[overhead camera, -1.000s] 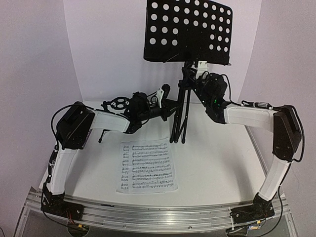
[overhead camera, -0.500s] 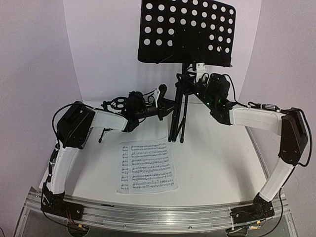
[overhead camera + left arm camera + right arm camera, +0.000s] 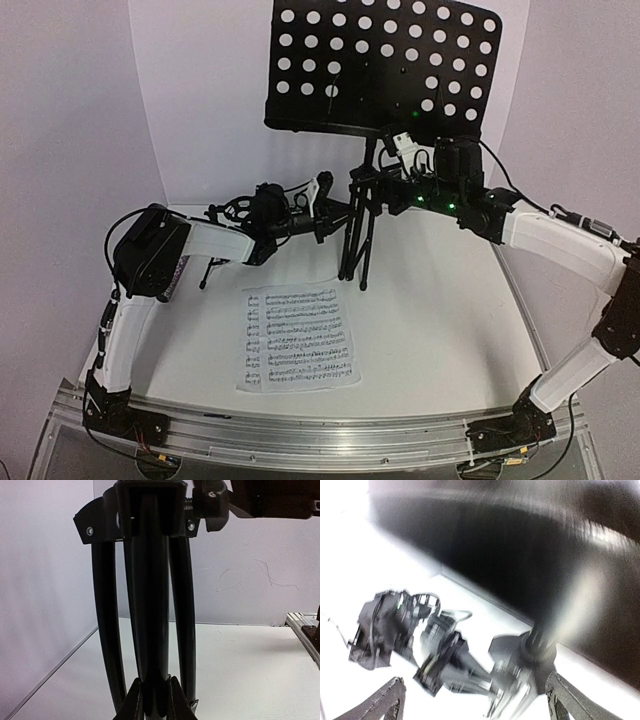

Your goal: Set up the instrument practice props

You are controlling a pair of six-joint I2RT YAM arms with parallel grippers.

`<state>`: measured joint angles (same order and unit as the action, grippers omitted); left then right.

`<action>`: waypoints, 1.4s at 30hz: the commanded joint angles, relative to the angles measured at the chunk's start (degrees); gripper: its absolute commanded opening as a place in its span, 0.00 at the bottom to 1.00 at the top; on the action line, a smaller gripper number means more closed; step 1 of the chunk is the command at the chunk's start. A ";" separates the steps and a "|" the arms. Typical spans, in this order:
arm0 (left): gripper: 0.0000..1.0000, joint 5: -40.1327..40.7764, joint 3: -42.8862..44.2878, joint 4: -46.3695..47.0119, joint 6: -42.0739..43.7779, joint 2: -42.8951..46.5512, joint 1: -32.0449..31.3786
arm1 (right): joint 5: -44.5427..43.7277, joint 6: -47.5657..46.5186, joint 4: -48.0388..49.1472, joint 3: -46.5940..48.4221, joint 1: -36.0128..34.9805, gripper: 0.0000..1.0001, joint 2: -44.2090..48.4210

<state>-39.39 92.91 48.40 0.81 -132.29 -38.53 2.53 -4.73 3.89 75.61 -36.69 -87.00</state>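
The music stand (image 3: 385,65) is upright at the far side of the table (image 3: 450,330). The left jaws clamp its centre pole among the legs. The right jaws gape wide, flanking its upper hub.

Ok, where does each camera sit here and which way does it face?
Top external: above and behind the bases, looking down at the table, music stand and sheet-music page; left arm and right arm show.
Left wrist: low, level, facing the stand's legs; left gripper pinches one tube.
Right wrist: blurred, looking across and slightly down under the tray; right gripper spread wide.
Shared: all three show the stand.
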 commanded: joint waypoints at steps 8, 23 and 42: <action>0.00 3.05 -0.50 -5.05 1.16 1.31 2.05 | 7.14 -2.07 -22.16 8.22 2.86 0.89 0.40; 0.00 1.85 0.00 -6.39 -0.28 1.34 2.14 | 13.74 2.34 4.63 -8.25 6.22 0.73 -7.49; 0.00 1.28 2.04 -8.68 -1.95 0.51 2.35 | 18.00 2.30 11.21 3.78 10.53 0.35 -20.52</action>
<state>-39.03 94.06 45.59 -1.95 -132.27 -37.16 17.92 -1.50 12.77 76.04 -26.34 -106.73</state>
